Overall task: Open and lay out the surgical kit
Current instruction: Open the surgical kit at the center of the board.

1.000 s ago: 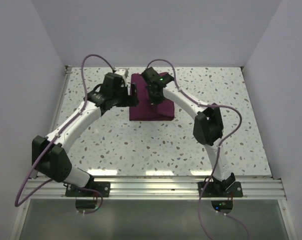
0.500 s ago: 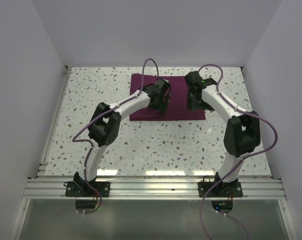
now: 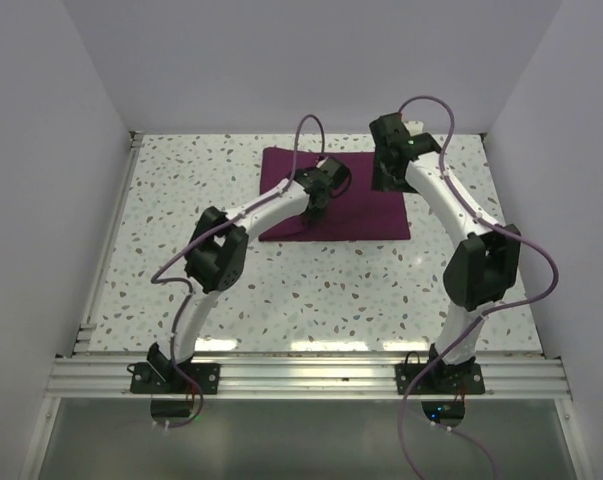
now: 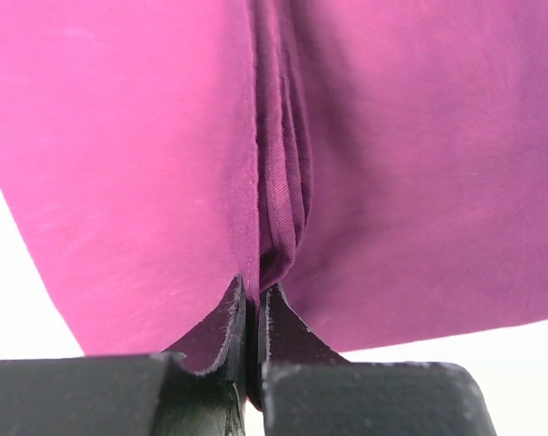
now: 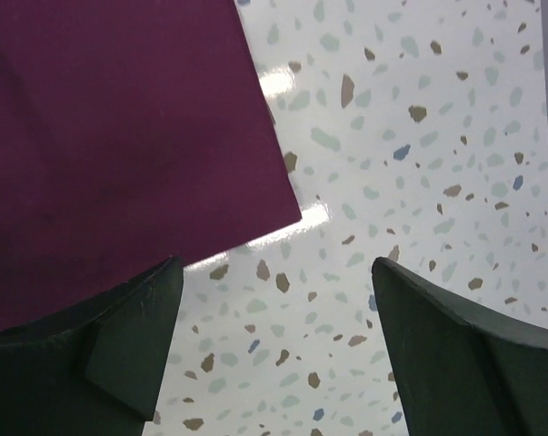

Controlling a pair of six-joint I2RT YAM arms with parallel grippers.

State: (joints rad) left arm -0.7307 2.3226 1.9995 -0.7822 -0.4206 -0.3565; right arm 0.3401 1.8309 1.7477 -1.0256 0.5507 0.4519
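The surgical kit shows as a dark maroon cloth wrap point(image 3: 366, 215) lying spread out at the back middle of the table. My left gripper point(image 3: 314, 205) is down on the wrap's left half. In the left wrist view it point(image 4: 253, 295) is shut on a raised fold of the cloth point(image 4: 283, 200). My right gripper point(image 3: 388, 178) hovers over the wrap's far right part. It point(image 5: 274, 264) stands open with nothing between its fingers, over bare table beside a corner of the cloth point(image 5: 119, 136). What lies inside the wrap is hidden.
The speckled white tabletop point(image 3: 281, 290) surrounds the wrap. Pale walls close in the left, back and right sides. A metal rail point(image 3: 311, 372) with both arm bases runs along the near edge.
The wrap, a small folded packet a second ago, now lies unfolded to the right. My left arm swung from the left onto the cloth and shut on a fold. The right gripper opened and moved back right.
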